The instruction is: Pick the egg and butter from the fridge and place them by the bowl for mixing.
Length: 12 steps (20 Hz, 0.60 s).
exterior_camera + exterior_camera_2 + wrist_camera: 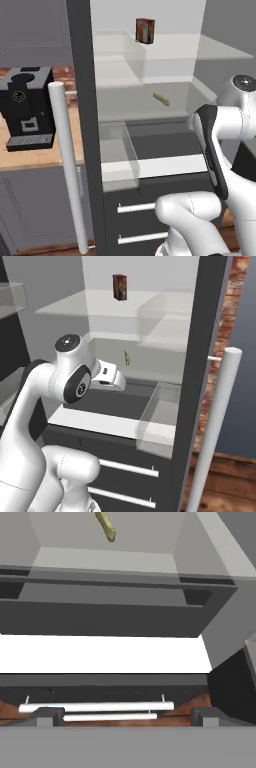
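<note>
Butter, thin pale yellowish-green stick (161, 99), lying on translucent middle shelf (175, 92) inside open dark grey fridge (82, 100). Small reddish-brown box (145, 30) 1 shelf up. 2-finger gripper (125, 716) spread wide, holding nothing, below butter shelf.

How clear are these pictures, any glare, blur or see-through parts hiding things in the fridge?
Left base view: soft focus, even light, no hard shadows; the butter reads through translucent shelves. Right base view: same flat lighting; butter small, slightly blurred. Hand view: the white ledge is blown out; the claw tips sit dark and open.
</note>
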Motion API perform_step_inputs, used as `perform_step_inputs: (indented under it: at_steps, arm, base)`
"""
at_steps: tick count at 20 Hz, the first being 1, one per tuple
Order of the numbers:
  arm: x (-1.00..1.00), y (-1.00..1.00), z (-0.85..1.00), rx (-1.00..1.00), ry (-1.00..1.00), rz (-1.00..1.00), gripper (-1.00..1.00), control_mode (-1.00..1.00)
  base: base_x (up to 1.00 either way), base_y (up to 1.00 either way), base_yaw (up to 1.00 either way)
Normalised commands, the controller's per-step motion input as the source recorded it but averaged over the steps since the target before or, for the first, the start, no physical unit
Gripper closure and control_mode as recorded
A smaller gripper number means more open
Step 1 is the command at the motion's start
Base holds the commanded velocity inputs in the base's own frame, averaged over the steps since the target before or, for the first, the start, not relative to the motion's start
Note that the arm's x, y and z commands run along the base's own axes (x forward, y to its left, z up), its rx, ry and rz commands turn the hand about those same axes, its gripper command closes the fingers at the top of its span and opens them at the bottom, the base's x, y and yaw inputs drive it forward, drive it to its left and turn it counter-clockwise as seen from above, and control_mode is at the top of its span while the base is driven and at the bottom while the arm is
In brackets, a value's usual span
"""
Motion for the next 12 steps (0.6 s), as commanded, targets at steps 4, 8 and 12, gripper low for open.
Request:
perform_step_inputs:
  at_steps: [4, 8, 12]
  arm:
    - [0.0, 0.0, 0.0, 0.0, 0.0, 0.0, -1.0, 1.0]
    - [0.0, 0.0, 0.0, 0.0, 0.0, 0.0, -1.0, 1.0]
    - [0.0, 0.0, 0.0, 0.0, 0.0, 0.0, -1.0, 1.0]
  base:
    - [0.42, -0.23, -0.12]
    - [0.47, -0.17, -0.06]
    - [0.39, -0.04, 0.0]
